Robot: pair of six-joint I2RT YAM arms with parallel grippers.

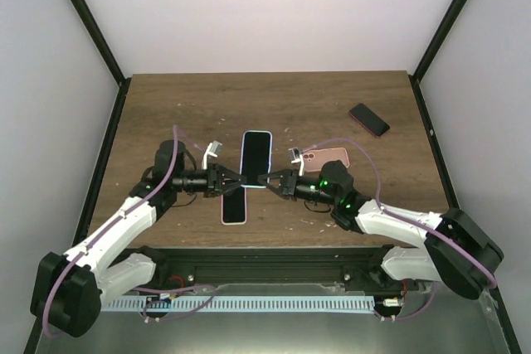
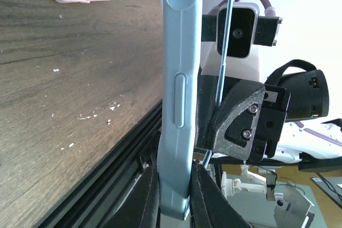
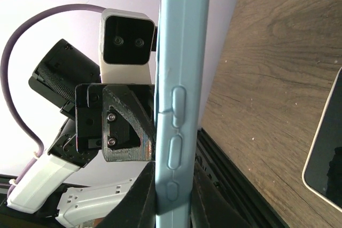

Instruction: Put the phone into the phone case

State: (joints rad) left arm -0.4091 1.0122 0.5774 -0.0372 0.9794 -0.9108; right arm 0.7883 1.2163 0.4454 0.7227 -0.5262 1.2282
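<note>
**A:** Both sides are on it! Our left end effector (image 1: 231,180) is clamped on one long edge of the blue phone case (image 1: 256,151). Our right end effector (image 1: 267,178) is clamped on the opposite edge, so the case hangs between them, off the worktop (image 1: 166,113).

**B:** And the phone (image 1: 235,207)?

**A:** In the case, held up between our end effectors.

**B:** So we're at the pressing-in step, with the phone already in the case.

**A:** Right. Next, we reckon, both sides must go on pressing the case's edges around the phone.
</note>
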